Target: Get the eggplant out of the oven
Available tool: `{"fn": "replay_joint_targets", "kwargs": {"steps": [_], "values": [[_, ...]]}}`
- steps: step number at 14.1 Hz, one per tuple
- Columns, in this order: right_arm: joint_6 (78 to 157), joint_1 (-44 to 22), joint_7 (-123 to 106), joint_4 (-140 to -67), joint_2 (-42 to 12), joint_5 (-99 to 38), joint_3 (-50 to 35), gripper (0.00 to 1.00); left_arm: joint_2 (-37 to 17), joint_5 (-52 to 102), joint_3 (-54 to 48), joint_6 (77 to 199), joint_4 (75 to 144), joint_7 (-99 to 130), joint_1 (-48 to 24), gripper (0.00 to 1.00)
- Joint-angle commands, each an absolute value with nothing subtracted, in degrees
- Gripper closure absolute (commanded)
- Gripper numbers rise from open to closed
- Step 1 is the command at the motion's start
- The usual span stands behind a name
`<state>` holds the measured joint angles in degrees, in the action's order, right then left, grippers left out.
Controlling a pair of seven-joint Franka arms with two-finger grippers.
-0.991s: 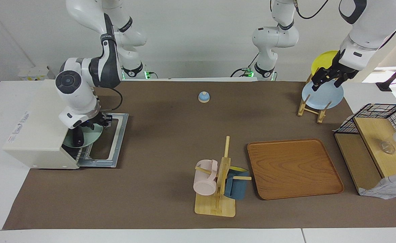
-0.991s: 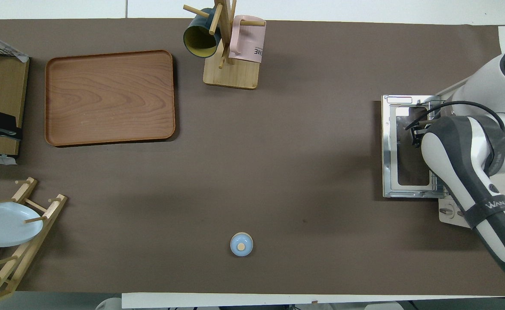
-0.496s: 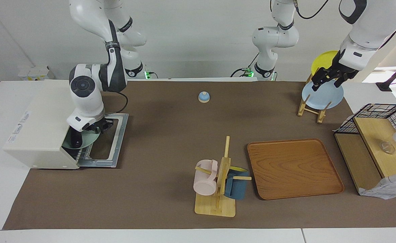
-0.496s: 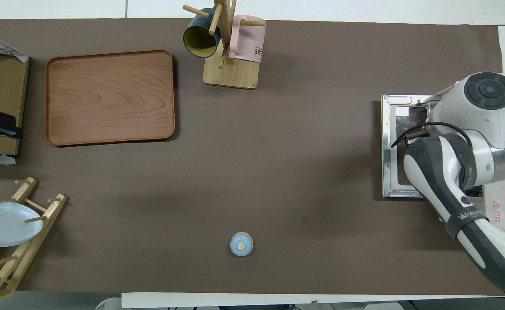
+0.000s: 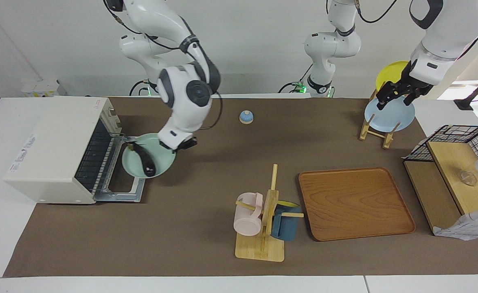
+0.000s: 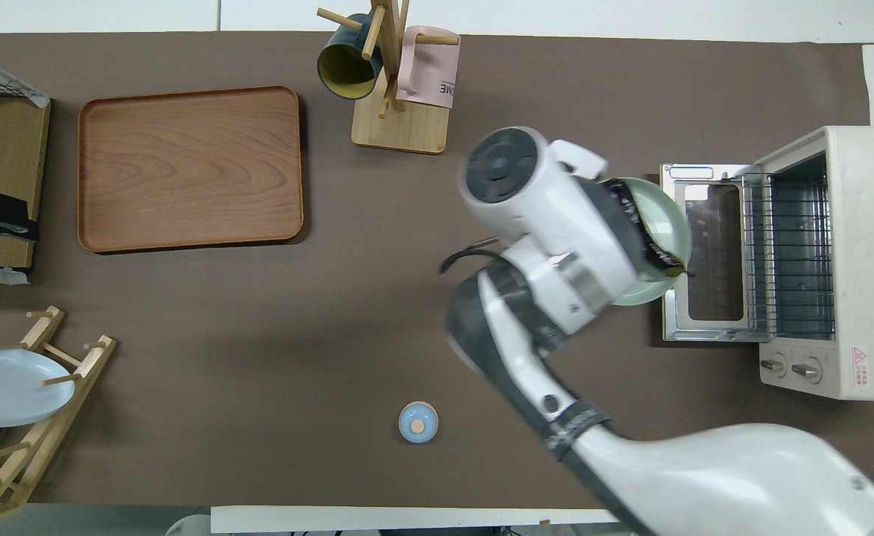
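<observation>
Right hand (image 5: 176, 145) grips the plate (image 5: 157, 152) carrying the eggplant (image 5: 145, 160), clear of the oven (image 5: 55, 148); next, lower it level onto the tabletop (image 5: 206, 162). Left hand (image 5: 393, 94) waits over the rack (image 5: 375, 130), open and empty.

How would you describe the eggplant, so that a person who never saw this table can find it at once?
Start at the cream-white oven at the right arm's end of the table, with its door folded down. Just over that door's outer edge, the right hand holds a mint-green plate. The eggplant lies on it: slim, glossy, nearly black, the only dark thing on that plate.
</observation>
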<state>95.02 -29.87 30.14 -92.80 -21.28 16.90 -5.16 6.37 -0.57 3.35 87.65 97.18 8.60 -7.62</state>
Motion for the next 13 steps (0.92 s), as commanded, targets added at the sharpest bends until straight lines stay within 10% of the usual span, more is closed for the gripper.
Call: {"fn": "replay_joint_targets", "kwargs": {"steps": [1, 4, 7, 11, 13], "values": [[90.3, -37.7, 40.0, -70.5, -39.0, 11.0, -4.8, 1.0, 7.3, 0.1, 2.7, 86.7, 97.6, 9.0, -6.6, 0.0], [99.3, -39.9, 50.2, -65.7, -44.6, 8.7, -6.3, 0.99, 7.3, 0.1, 2.7, 86.7, 97.6, 9.0, -6.6, 0.0], [105.9, -40.7, 56.9, -66.2, -44.0, 6.1, -6.4, 0.52, 7.3, 0.1, 2.7, 86.7, 97.6, 9.0, -6.6, 0.0], [101.5, -28.9, 40.9, -71.3, -32.6, 5.2, -6.5, 0.5, 11.1, 1.2, -0.6, 84.1, 100.7, 10.4, -9.6, 0.0], [101.2, -21.7, 30.2, -86.7, -23.4, 5.3, -6.4, 0.69, 14.5, 4.1, -2.5, 97.9, 112.1, 22.2, -15.2, 0.0]]}}
